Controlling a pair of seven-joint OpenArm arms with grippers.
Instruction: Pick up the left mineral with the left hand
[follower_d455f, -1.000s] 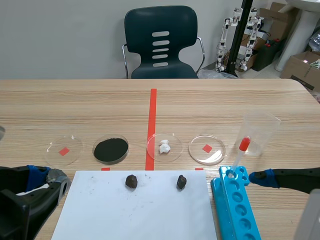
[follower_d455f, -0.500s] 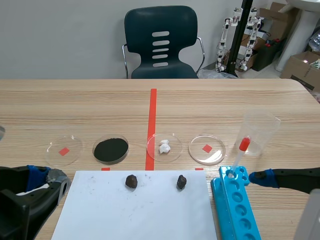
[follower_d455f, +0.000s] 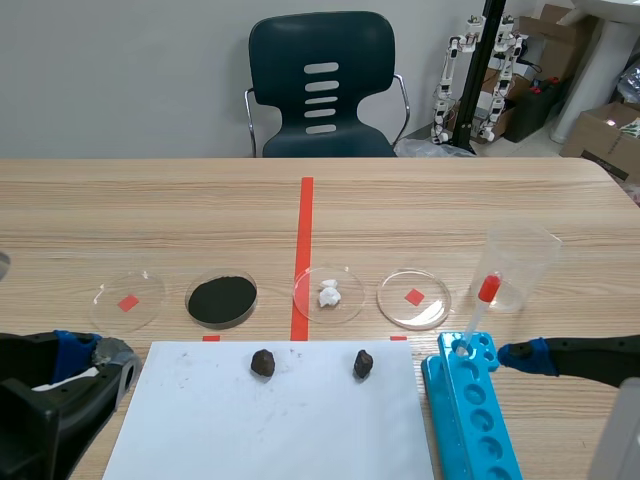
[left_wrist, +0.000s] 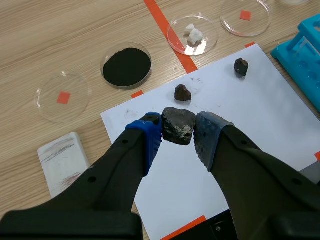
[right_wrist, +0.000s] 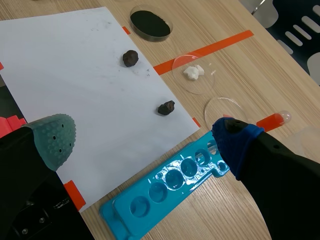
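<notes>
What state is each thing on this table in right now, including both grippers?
Left gripper: shut on a dark rock.
Right gripper: open, holding nothing.
Left mineral: held in the left gripper, off the paper.
Right mineral: lying loose on the paper.
Black-powder dish: powder covers its floor.
White-chunk dish: holds a few pieces.
Dropper: standing in the blue rack.
Beaker: upright.

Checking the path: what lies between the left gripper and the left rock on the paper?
Only bare paper, per the left wrist view; the left gripper clamps another rock.
</notes>
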